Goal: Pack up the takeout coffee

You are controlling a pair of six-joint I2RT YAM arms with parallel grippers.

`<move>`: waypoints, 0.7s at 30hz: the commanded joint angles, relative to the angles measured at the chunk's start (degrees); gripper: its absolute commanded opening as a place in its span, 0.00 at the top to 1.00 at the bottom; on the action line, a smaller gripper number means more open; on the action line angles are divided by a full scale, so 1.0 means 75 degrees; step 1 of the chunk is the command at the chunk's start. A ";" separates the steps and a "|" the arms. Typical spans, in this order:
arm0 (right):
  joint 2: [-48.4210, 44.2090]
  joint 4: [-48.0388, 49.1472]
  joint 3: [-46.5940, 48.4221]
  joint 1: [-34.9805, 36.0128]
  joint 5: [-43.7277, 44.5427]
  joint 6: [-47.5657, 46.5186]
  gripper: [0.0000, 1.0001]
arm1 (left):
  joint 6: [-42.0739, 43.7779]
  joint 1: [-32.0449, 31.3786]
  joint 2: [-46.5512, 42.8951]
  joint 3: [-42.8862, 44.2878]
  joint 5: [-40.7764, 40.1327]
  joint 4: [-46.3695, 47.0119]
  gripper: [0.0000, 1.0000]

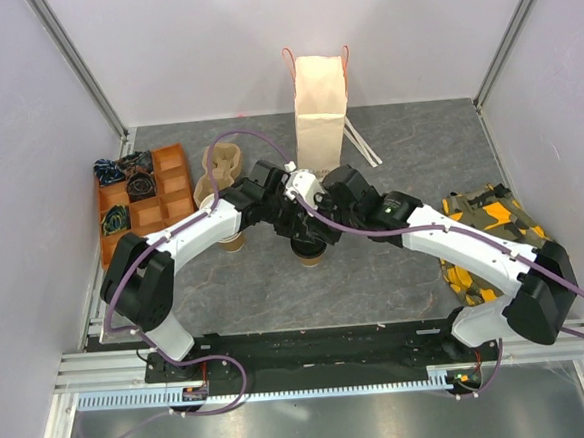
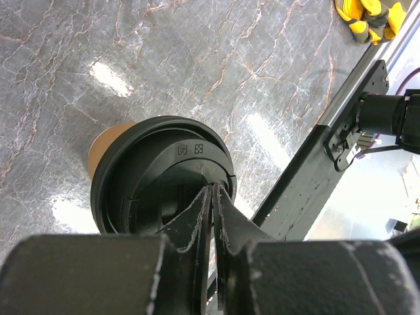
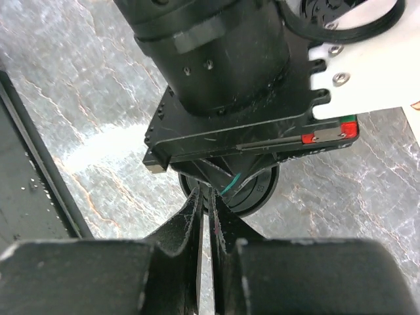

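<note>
The takeout coffee (image 1: 312, 256), a tan paper cup with a black lid (image 2: 157, 164), stands on the grey table in front of the paper bag. Both arms meet right above it. My left gripper (image 1: 301, 233) comes in from the left, its jaws shut to a thin slit and its tips (image 2: 214, 188) at the lid's near rim. My right gripper (image 1: 323, 234) comes in from the right, also shut, its tips (image 3: 205, 191) above the lid (image 3: 262, 193), over the left gripper's fingers. Whether the left one pinches the rim is hidden.
An upright paper bag (image 1: 321, 102) stands behind the cup, with white sticks (image 1: 360, 142) beside it. A cup carrier (image 1: 223, 166) and another cup (image 1: 234, 244) stand to the left, by an orange tray (image 1: 175, 192). A yellow patterned cloth (image 1: 483, 231) lies to the right.
</note>
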 commanded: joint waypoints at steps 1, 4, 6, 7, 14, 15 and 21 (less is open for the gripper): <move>0.0151 0.0035 0.0032 0.0120 0.0278 -0.0277 0.87 | 0.0154 -0.0051 0.0227 -0.0224 -0.0442 -0.0463 0.88; 0.0268 0.0222 -0.0341 0.0249 0.0359 -0.0359 0.87 | 0.0143 -0.0039 0.0250 -0.0212 -0.0430 -0.0463 0.88; 0.0304 0.0630 -0.0682 0.0354 0.0546 -0.0394 0.87 | 0.0143 -0.0039 0.0285 -0.0212 -0.0407 -0.0463 0.88; 0.0373 0.0749 -0.0951 0.0366 0.0605 -0.0394 0.87 | 0.0154 -0.0039 0.0286 -0.0201 -0.0383 -0.0452 0.88; 0.0550 0.0985 -0.1598 0.0483 0.0863 -0.0406 0.88 | 0.0166 -0.0039 0.0239 -0.0247 -0.0395 -0.0463 0.89; 0.0457 0.0822 -0.1482 0.0483 0.0840 -0.0371 0.88 | 0.0166 -0.0039 0.0204 -0.0259 -0.0395 -0.0452 0.89; 0.0129 -0.0045 -0.0323 0.0483 0.0501 -0.0172 0.86 | 0.0166 -0.0039 0.0133 -0.0224 -0.0360 -0.0463 0.88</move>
